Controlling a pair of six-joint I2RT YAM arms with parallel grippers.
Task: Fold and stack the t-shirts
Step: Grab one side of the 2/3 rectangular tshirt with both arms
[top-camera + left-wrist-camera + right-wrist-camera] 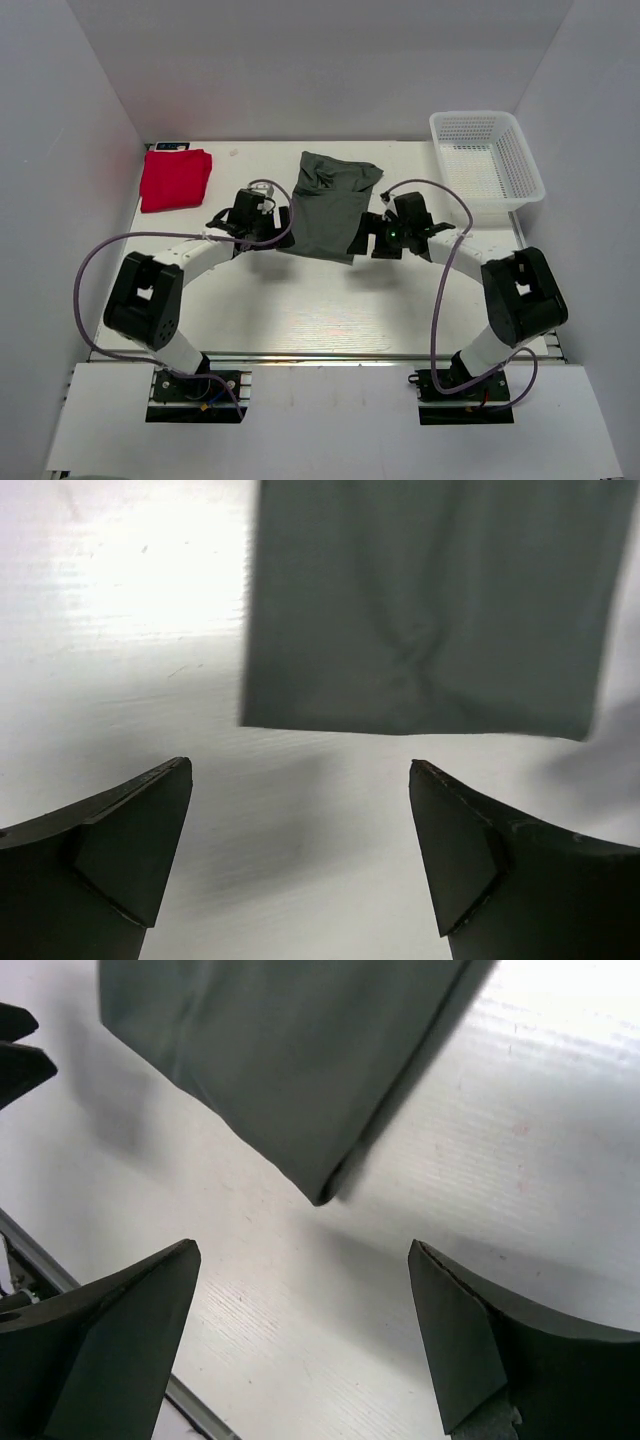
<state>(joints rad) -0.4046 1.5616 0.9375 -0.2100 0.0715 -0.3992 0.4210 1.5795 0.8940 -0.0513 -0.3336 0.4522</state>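
- The red t-shirt (175, 178) lies folded in the upper left of the top view, near the table's far left corner. It is well apart from both arms and nothing touches it.
- The left gripper (300, 764) hangs over bare table (330, 310) with its jaws spread wide and nothing between them. In its wrist view the shirt's near edge lies just ahead of the fingertips, towards the top of the frame and offset to the right.
- The dark grey-green t-shirt (335, 205) lies flat in the centre of the top view as a narrowed panel. Its long axis runs from the top of the frame towards the bottom, leaning slightly left, and its near edge sits between the two grippers.
- The right gripper (305, 1245) is likewise wide open and empty. In its wrist view the shirt's near corner points down at the gap between the fingers, close above them but not touching.
- Both arms look equally near, one at each near corner, so the next fold would likely call for a grasp on both corners at once.
- The white mesh basket (487, 165) stands in the upper right, apart from the shirt.
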